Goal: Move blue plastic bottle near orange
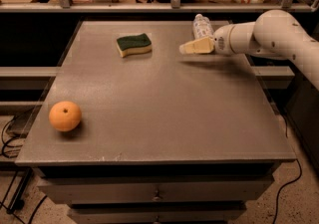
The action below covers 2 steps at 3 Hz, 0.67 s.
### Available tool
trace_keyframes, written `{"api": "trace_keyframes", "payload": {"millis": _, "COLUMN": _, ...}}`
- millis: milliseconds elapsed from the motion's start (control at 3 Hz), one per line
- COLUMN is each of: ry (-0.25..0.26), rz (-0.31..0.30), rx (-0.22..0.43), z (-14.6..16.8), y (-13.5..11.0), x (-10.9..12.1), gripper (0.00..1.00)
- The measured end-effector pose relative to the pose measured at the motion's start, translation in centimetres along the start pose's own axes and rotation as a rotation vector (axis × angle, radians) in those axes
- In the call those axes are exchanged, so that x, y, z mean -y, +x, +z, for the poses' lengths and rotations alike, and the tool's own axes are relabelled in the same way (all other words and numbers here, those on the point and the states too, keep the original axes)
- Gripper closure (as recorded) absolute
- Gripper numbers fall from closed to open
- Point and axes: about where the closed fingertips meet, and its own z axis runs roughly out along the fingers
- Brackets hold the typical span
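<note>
One pincer beside blue plastic bottle, label illegible; orange well apart

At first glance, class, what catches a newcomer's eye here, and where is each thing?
The bright orange sits alone near the front-left corner of the table. At the far right, the white arm's gripper hangs just in front of the blue plastic bottle, with a green-and-yellow sponge to their left.

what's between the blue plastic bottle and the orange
Camera view: bare table, save the gripper just beside the blue plastic bottle; the sponge lies off the line to the orange.
</note>
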Motion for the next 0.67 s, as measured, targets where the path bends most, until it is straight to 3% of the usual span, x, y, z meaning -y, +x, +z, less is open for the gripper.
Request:
{"api": "trace_keyframes", "payload": {"millis": 333, "ry": 0.048, "rz": 0.012, "rx": 0.006, "z": 1.12, "y": -0.18, "x": 0.5, "gripper": 0.18}}
{"api": "trace_keyframes", "payload": {"millis": 667, "ry": 0.096, "rz": 0.016, "rx": 0.003, "z": 1.28, "y": -0.16, "x": 1.03, "gripper": 0.42}}
